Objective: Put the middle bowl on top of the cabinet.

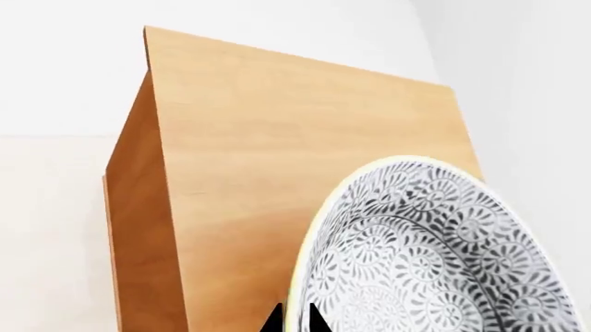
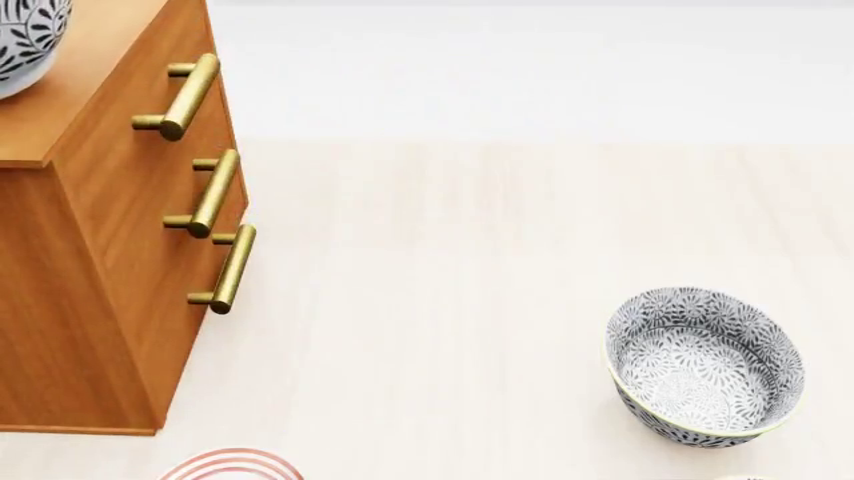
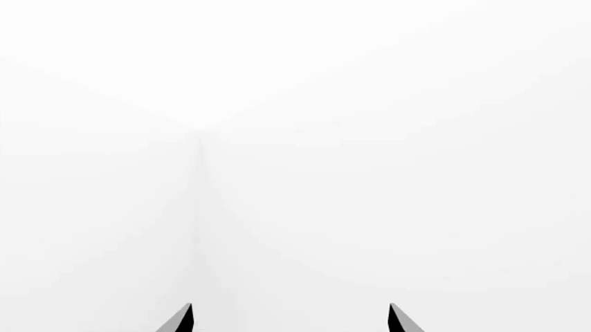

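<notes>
Open floor (image 2: 507, 250) lies between the cabinet (image 2: 94, 250) and a patterned bowl (image 2: 705, 365).

The right pincer (image 3: 291, 319) shows only as two dark fingertips (image 3: 181, 319) at the frame's edge, set well apart with bare space between them; nothing sits in that gap; beyond lies plain white, where a faint grey seam (image 3: 198, 200) runs away.
</notes>
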Robot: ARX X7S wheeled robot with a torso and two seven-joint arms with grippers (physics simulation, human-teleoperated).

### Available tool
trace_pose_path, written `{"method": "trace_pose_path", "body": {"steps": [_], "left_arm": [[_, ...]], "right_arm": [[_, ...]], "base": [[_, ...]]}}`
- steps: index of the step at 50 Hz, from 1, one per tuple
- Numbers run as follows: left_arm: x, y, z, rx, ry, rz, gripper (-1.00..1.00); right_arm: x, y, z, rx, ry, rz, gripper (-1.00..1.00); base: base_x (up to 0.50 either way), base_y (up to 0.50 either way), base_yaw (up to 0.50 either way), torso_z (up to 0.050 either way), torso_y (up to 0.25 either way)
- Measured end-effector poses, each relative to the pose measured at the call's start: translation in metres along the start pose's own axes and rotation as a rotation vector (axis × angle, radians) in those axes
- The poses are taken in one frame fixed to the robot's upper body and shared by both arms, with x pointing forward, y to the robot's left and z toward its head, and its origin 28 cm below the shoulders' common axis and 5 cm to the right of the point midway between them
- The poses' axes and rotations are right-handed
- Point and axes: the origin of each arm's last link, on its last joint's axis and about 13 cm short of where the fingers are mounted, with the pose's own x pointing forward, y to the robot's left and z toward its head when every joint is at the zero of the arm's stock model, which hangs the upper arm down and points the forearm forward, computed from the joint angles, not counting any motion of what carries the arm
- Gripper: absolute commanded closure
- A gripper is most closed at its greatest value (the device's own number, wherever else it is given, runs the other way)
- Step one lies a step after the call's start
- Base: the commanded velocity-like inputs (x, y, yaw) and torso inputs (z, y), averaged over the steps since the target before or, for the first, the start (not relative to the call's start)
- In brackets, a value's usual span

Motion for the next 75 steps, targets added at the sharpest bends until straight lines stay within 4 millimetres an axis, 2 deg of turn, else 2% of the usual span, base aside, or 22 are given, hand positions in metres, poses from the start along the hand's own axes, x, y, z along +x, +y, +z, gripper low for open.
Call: {"method": "trace_pose_path", "body": {"steps": [20, 21, 30, 39, 56, 63, 75], "left_arm": [[0.014, 0.0, -0.003, 0.002, -0.028, -0.001, 1.0], [0.014, 0.001, -0.003, 0.006, -0.03, -0.002, -1.0], [0.017, 0.002, -0.007, 0.029, -0.023, -0.025, -1.0], [0.01, 0.002, -0.005, 0.053, -0.049, -0.059, -1.0], [-0.025, 0.009, 0.004, 0.096, -0.153, -0.14, -1.0], [-0.045, 0.019, 0.007, 0.117, -0.209, -0.197, -1.0], [-0.072, 0.054, 0.002, 0.175, -0.33, -0.347, -1.0]], "right_arm": [[0.0, 0.001, 0.001, -0.002, -0.003, 0.0, -1.0], [0.0, 0.0, 0.001, -0.002, -0.003, 0.0, -1.0], [0.001, 0.0, 0.001, -0.002, -0.005, -0.001, -1.0], [0.001, 0.0, 0.001, -0.001, -0.006, 0.001, -1.0], [0.0, 0.0, 0.0, -0.001, -0.004, 0.005, -1.0], [0.0, 0.0, 0.0, 0.0, -0.006, 0.004, -1.0], [0.001, -0.001, 0.001, 0.0, -0.008, 0.002, -1.0]], "base": [[0.0, 0.0, 0.0, 0.0, 0.0], [0.0, 0.0, 0.0, 0.0, 0.0], [0.0, 0.0, 0.0, 0.0, 0.0], [0.0, 0.0, 0.0, 0.0, 0.0], [0.0, 0.0, 0.0, 0.0, 0.0], [0.0, 0.0, 0.0, 0.0, 0.0], [0.0, 0.0, 0.0, 0.0, 0.0]]}}
